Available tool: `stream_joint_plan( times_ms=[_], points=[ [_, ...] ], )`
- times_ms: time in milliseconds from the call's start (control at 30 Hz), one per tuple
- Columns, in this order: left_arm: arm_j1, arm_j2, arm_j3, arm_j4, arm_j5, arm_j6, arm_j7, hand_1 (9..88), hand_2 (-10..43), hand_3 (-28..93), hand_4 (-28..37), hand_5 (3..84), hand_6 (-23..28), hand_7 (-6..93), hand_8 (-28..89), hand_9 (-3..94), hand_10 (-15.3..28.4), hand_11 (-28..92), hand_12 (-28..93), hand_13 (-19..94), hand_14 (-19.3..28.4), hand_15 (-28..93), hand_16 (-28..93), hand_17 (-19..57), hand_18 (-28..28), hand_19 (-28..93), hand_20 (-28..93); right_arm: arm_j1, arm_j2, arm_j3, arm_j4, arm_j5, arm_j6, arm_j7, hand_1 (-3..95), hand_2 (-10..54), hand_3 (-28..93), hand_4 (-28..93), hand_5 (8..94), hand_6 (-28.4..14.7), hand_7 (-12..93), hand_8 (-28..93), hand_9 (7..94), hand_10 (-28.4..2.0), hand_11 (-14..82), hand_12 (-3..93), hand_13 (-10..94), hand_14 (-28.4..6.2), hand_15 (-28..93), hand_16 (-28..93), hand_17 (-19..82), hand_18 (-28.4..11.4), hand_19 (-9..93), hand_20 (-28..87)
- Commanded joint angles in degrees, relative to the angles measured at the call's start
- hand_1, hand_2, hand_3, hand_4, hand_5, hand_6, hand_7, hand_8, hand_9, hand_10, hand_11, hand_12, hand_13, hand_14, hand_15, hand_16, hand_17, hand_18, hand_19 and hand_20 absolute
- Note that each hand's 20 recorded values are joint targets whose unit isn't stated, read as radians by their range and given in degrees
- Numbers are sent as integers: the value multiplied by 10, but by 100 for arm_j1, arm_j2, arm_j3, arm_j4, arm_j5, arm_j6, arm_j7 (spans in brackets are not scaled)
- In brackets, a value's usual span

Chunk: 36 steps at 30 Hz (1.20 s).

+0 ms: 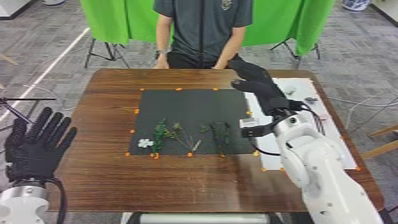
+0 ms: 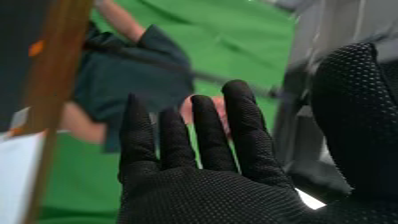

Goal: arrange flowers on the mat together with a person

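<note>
While my right hand (image 1: pixel 258 85) hangs near the far right corner of the black mat (image 1: pixel 178 107), its fingers are straight, with narrow gaps between them, and my thumb stands well out to the side. From my right wrist, I see the same loose spread across my hand (image 2: pixel 222 197), and I am pinching nothing.

The flowers lie on the near part of the mat. A white flower (image 1: pixel 145 143) is by the mat's near left corner, just beside a leafy green sprig (image 1: pixel 160 134). Toward the middle of the mat's near edge is a thin-stemmed sprig (image 1: pixel 183 136), and right of that, a darker sprig (image 1: pixel 220 134).

To the right of the mat, a white sheet (image 1: pixel 302 84) carries a small greenish piece (image 1: pixel 290 90) near its far end. Well left of the mat, I hold my left hand (image 1: pixel 37 152) with its fingers straight and spread.
</note>
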Motion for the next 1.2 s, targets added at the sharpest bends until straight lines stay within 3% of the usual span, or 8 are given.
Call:
stream_joint_plan(
  times_ms=[33, 133, 400, 533, 633, 767, 967, 1200],
  points=[
    [75, 59, -50, -7, -104, -142, 141, 362, 214, 353, -283, 423, 66, 46, -76, 361, 128, 101, 74, 261, 108, 108, -33, -26, 108, 200, 115, -1452, 382, 1627, -89, 895, -500, -228, 304, -70, 810, -274, 347, -38, 156, -130, 261, -112, 88, 57, 125, -102, 172, -83, 29, -125, 398, -15],
    [85, 58, -99, -8, -68, -153, 69, 398, 228, 247, -283, 424, 68, 40, -73, 361, 129, 96, 77, 262, 109, 102, -30, -24, 110, 193, 117, -1968, 340, 1939, -259, 1149, -90, -425, 285, -32, 809, -270, 340, -40, 147, -126, 259, -114, 82, 58, 124, -101, 166, -81, 28, -125, 390, -9],
    [115, 76, -147, -42, -32, -140, 15, 367, 214, 340, -283, 424, 67, 46, -74, 361, 127, 98, 78, 263, 108, 105, -29, -28, 111, 201, 119, -2601, 220, 2303, -483, 1631, 406, -449, 256, 16, 816, -258, 287, -35, 130, -114, 251, -115, 65, 65, 140, -102, 141, -55, 31, -130, 366, 18],
    [91, 25, -185, -24, 179, -65, -227, 250, 202, 600, -283, 424, 66, 49, -76, 361, 127, 101, 76, 263, 107, 109, -32, -29, 110, 205, 117, -2718, 212, 2355, -546, 1972, 729, -491, 256, 29, 816, -257, 288, -35, 130, -113, 251, -115, 64, 67, 144, -102, 134, -44, 31, -131, 362, 27],
    [216, -49, -237, -54, 129, -8, -360, 241, 190, 660, -283, 425, 67, 51, -76, 361, 127, 103, 76, 263, 107, 110, -33, -29, 110, 206, 117, -2675, 191, 2296, -493, 2086, 836, -362, 251, 38, 820, -256, 290, -35, 133, -114, 253, -114, 65, 68, 148, -102, 131, -37, 31, -131, 361, 32],
    [258, 8, -249, -105, 228, -171, -191, 243, 187, 663, -283, 425, 66, 51, -77, 361, 127, 104, 75, 263, 107, 111, -33, -29, 110, 208, 117, -2604, 227, 2204, -474, 2361, 942, -502, 251, 43, 822, -257, 294, -35, 136, -115, 257, -114, 67, 67, 154, -100, 131, -31, 34, -131, 361, 35],
    [144, -32, -131, -106, 281, -78, -308, 246, 182, 665, -283, 424, 66, 52, -77, 360, 127, 105, 75, 263, 106, 113, -34, -30, 110, 210, 116, -2997, -268, 2790, -594, 2640, 298, -518, 235, 63, 819, -260, 319, -34, 148, -119, 264, -114, 72, 66, 162, -98, 125, -21, 36, -131, 360, 41],
    [100, -7, -101, -89, 201, -87, -273, 251, 179, 670, -283, 425, 66, 54, -77, 361, 128, 108, 75, 264, 107, 117, -35, -30, 110, 212, 116, -2733, -31, 2277, -586, 2790, 750, -567, 203, 96, 806, -273, 345, -41, 145, -121, 273, -116, 72, 63, 166, -98, 119, -12, 33, -134, 357, 46]
  ],
)
